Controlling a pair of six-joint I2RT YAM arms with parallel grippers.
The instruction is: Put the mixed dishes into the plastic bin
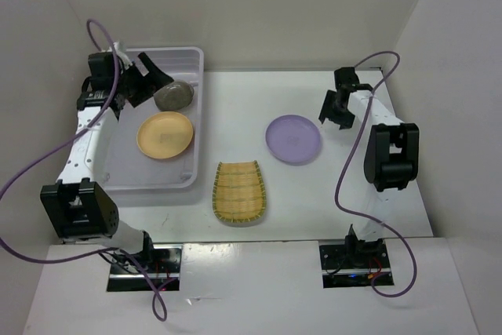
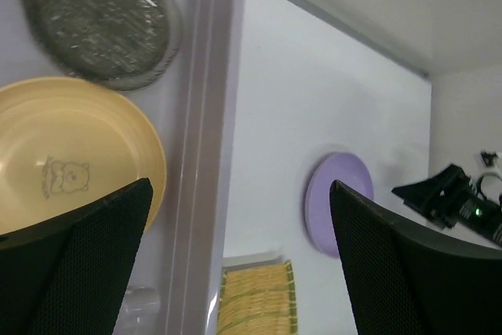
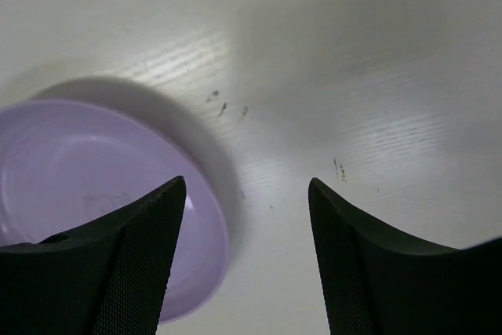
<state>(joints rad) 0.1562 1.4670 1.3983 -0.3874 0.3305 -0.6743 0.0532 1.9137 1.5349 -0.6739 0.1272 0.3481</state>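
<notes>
The plastic bin point(image 1: 133, 172) stands at the left. The orange plate point(image 1: 165, 134) and a grey plate point(image 1: 174, 96) lie inside it. My left gripper point(image 1: 149, 82) is open and empty above the bin's far end, beside the grey plate. The left wrist view shows the grey plate point(image 2: 98, 17), the orange plate point(image 2: 70, 154) and the bin's rim point(image 2: 208, 115). The lilac plate point(image 1: 292, 138) and the yellow tray point(image 1: 239, 191) lie on the table. My right gripper point(image 1: 331, 111) is open, just right of the lilac plate point(image 3: 94, 186). The cups are out of view.
White walls enclose the table at the back and on both sides. In the left wrist view the lilac plate point(image 2: 337, 202) and the yellow tray point(image 2: 255, 304) lie beyond the bin's rim, with the right arm point(image 2: 451, 198) further off.
</notes>
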